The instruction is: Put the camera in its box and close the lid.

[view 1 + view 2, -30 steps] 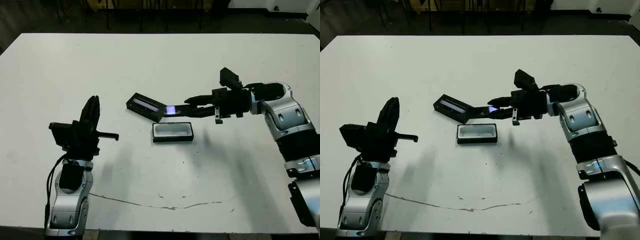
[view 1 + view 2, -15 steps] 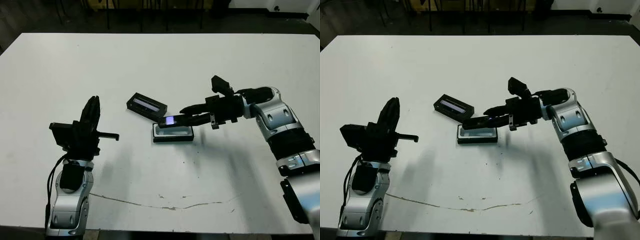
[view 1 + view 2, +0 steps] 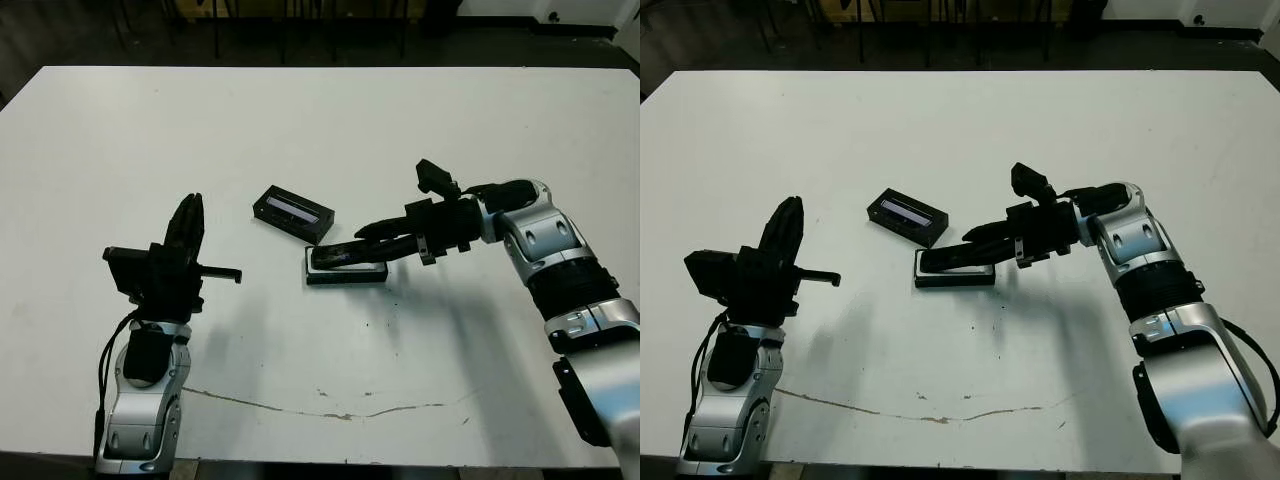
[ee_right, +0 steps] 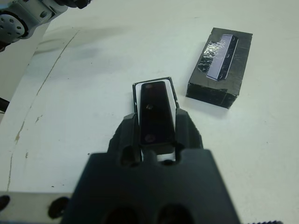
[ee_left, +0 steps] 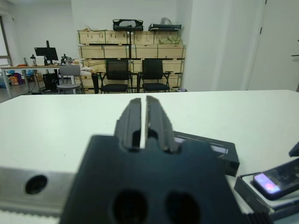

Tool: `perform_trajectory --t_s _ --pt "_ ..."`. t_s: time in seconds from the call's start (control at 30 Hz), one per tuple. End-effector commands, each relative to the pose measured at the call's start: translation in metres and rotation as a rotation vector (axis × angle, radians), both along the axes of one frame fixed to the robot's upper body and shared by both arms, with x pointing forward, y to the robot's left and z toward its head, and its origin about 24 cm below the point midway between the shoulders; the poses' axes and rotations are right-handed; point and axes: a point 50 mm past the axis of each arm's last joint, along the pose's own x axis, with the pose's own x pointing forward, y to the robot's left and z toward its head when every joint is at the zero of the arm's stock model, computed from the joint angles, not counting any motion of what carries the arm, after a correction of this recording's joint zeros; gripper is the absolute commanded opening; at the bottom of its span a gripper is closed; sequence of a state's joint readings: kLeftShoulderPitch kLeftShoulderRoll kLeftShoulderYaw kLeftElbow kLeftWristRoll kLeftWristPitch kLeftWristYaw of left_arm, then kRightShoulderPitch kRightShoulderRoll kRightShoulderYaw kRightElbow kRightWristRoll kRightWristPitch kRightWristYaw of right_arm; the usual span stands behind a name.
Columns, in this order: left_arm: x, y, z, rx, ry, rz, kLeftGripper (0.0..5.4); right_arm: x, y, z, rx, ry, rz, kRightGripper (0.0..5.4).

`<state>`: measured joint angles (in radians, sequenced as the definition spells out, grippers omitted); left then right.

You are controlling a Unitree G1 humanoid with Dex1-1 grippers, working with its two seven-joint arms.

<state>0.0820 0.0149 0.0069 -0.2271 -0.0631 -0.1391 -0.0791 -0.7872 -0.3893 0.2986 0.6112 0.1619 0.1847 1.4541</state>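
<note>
My right gripper point(image 3: 366, 243) is shut on the camera point(image 3: 335, 256), a slim black bar. It holds the camera low over the box point(image 3: 346, 279), tipped slightly down to the left and lengthwise along it. In the right wrist view the camera point(image 4: 156, 111) covers most of the box, whose white lining point(image 4: 175, 101) shows only along the edges. I cannot tell whether the camera touches the box. The lid point(image 3: 293, 211) lies just beyond the box to the left, its pale strip facing up. My left gripper point(image 3: 189, 205) is shut and empty, held upright well left of the box.
A thin dark crack line point(image 3: 330, 411) runs across the white table near its front edge. In the left wrist view, office chairs point(image 5: 117, 74) and wooden shelves point(image 5: 131, 44) stand beyond the table's far edge.
My right gripper has carried the camera left and down, from beside the lid to low over the box. The camera has turned from nearly level to tipped slightly down at its left end. The left arm has barely moved.
</note>
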Motion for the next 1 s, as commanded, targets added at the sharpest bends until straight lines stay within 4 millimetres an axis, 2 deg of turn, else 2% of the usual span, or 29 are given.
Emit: perform_trajectory --t_s 0.03,0.4,1.0 --pt "-0.002 0.002 -0.005 0.000 0.029 0.011 0.00 -0.001 -0.001 -0.005 -0.020 0.004 0.007 0.56" --pt "-0.002 0.003 -0.005 0.000 0.025 0.009 0.00 -0.001 0.000 -0.014 -0.021 0.023 -0.002 0.56" --pt "-0.004 0.005 -0.004 0.002 0.026 0.017 0.00 -0.008 0.018 -0.026 -0.083 0.029 0.031 0.56"
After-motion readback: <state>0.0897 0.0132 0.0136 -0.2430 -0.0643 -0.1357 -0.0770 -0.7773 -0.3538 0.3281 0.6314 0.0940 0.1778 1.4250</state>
